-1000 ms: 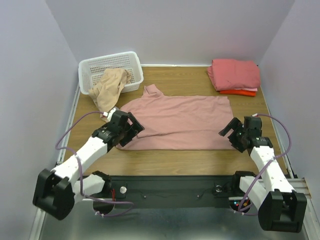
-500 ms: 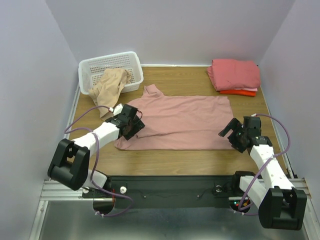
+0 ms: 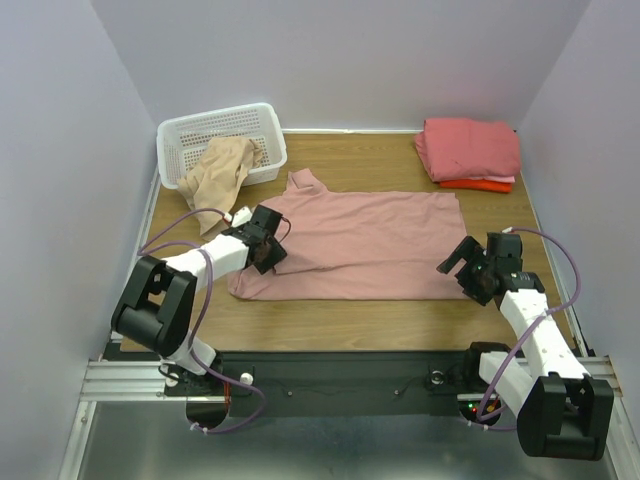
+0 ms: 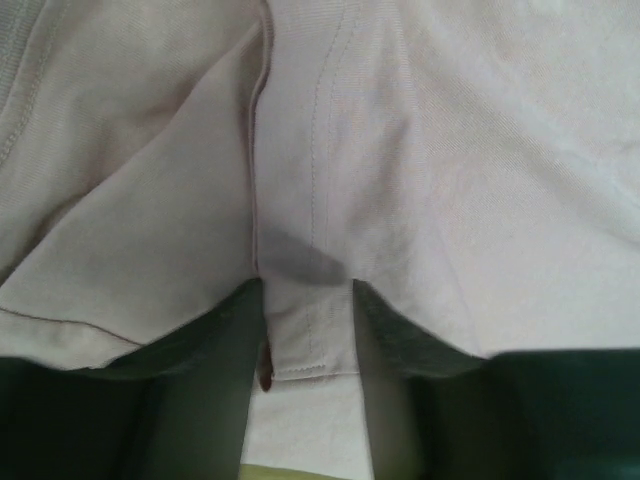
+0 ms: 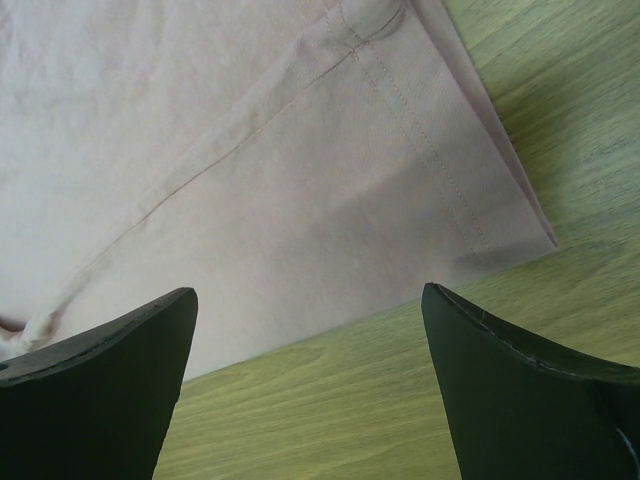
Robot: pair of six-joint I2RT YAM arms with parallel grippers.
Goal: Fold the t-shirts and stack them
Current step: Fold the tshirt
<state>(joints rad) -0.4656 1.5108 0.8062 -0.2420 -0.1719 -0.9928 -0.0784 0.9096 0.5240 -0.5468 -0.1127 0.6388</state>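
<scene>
Shirt (image 3: 360,245), the pink one, is lying flat in the middle of the table (image 3: 380,320), its long axis running left to right across the top view, with the hem at the right end. I'm working both ends. My left pincer (image 3: 268,250) is sitting on the left end, nose down in the cloth. In the wrist view a stitched strip of fabric is standing between my fingers (image 4: 215,330), which are partly drawn in on either side of it. Whether they're truly biting, I cannot tell. My right pincer (image 3: 458,272) is hanging spread wide at the right end, gripping nothing, with the hem corner (image 5: 520,235) lying just ahead of its tips and bare wood under them. So the cloth is stretching away from each pincer toward the other, the left arm on it and the right arm just beside it. I'm judging the fold needs both ends taken, so the right has to reach that corner. Folded stack (image 3: 468,148) is waiting in the upper right.
</scene>
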